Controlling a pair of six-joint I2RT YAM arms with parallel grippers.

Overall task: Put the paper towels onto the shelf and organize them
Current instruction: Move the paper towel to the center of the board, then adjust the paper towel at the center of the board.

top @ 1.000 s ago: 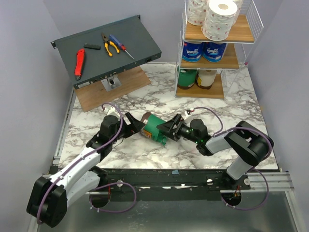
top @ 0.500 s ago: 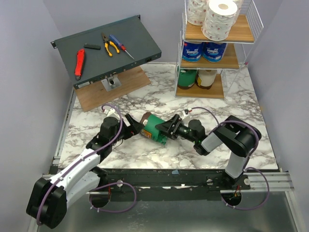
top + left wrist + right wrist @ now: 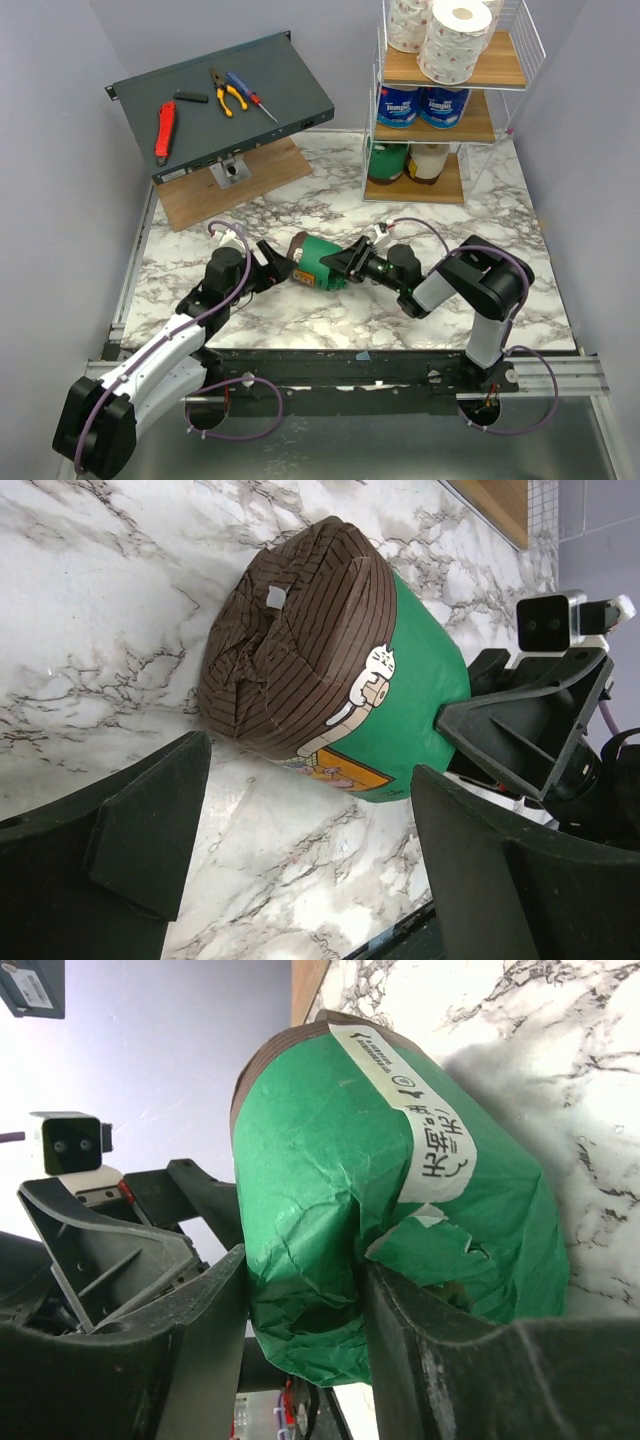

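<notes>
Right gripper (image 3: 343,266) is closing onto green roll (image 3: 318,262); left gripper (image 3: 282,265) wide, not touching. No handover; shelf (image 3: 505,62) at one o'clock.

2 black-and-white arms (image 3: 165,350), looping purple cables (image 3: 240,378), matte black angular fingers (image 3: 130,830)

I work on a white marble-patterned table top (image 3: 330,205) veined in grey, evenly lit, with only soft shadows. Pale lavender-grey walls close me in: a left wall (image 3: 60,200), a right wall (image 3: 595,150) and a back wall (image 3: 340,40). At my far left, a dark grey slanted metal panel (image 3: 290,85) stands on a light-brown wooden board (image 3: 195,205). A silver metal rail (image 3: 560,375) runs along the near edge, above a dull grey metal sheet (image 3: 380,450).
</notes>
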